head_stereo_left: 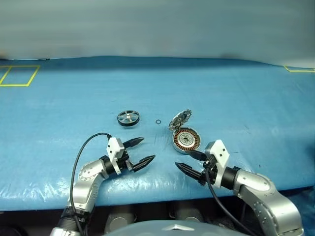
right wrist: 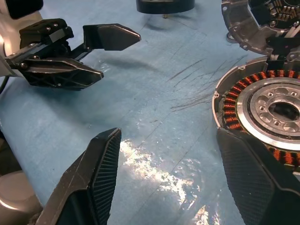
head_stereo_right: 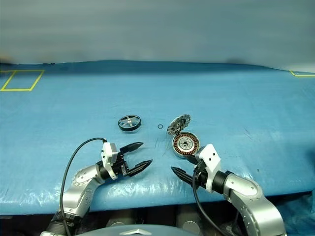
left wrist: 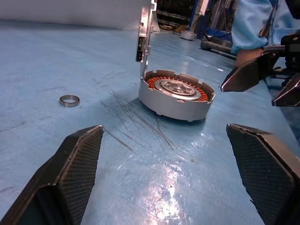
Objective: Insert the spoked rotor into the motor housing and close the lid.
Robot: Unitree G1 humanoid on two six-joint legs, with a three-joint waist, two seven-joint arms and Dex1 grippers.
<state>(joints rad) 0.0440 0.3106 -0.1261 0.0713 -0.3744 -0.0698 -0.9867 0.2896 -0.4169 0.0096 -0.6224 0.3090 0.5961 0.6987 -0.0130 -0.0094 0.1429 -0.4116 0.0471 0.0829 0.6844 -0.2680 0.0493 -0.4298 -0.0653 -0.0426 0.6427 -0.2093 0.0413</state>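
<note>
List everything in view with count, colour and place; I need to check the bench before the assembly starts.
rotor: 1, black rim with silver spokes, flat on the table, left of the ring
ring: 1, thin and dark, between rotor and housing
housing: 1, silver with copper windings, on the table, near the right gripper
lid: 1, grey-silver, hinged to the housing, standing open behind it
table: 1, blue cover, yellow tape marks at the far corners
person's sleeve: 1, light blue, beyond the table's edge
left gripper: 1, black fingers open, empty, nearer than the rotor
right gripper: 1, black fingers open, empty, just short of the housing
</note>
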